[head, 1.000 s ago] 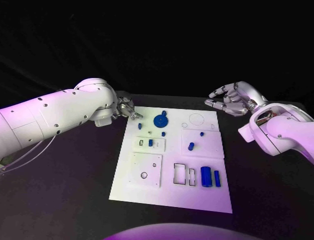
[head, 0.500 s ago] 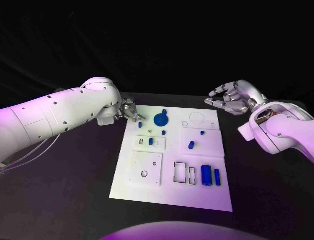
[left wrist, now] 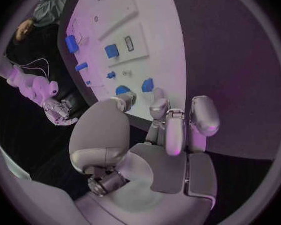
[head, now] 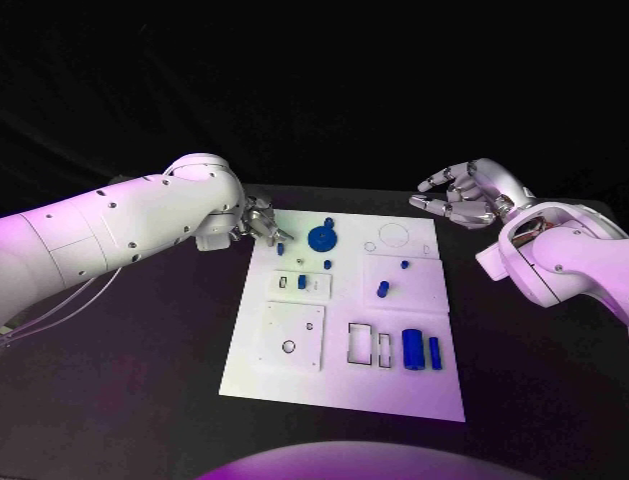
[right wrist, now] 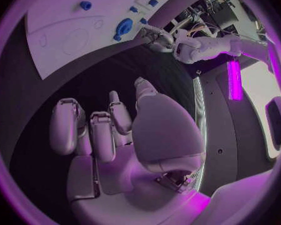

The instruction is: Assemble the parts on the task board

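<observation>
The white task board (head: 297, 385) lies in the middle of the table. On its far part stand a round blue disc (head: 323, 239) and a small blue piece (head: 281, 250) by the far-left corner. More small blue pieces (head: 382, 291) sit mid-board, and two blue blocks (head: 422, 352) lie near the right edge. My left hand (head: 261, 225) hovers at the far-left corner, fingers half bent and apart, holding nothing. In the left wrist view its fingertips (left wrist: 159, 94) reach over the board's edge (left wrist: 153, 35) close to a blue piece (left wrist: 147, 85). My right hand (head: 463, 195) hangs beyond the far-right corner, loosely curled and empty.
White inset plates (head: 293, 338) and narrow rectangular slots (head: 360, 344) mark the board's near half; a ring outline (head: 395, 237) sits at its far right. Black table (head: 127, 380) surrounds the board. My left forearm (head: 112, 235) spans the table's left side.
My left hand has edged right, closer to the board's far-left corner. The right hand has barely shifted.
</observation>
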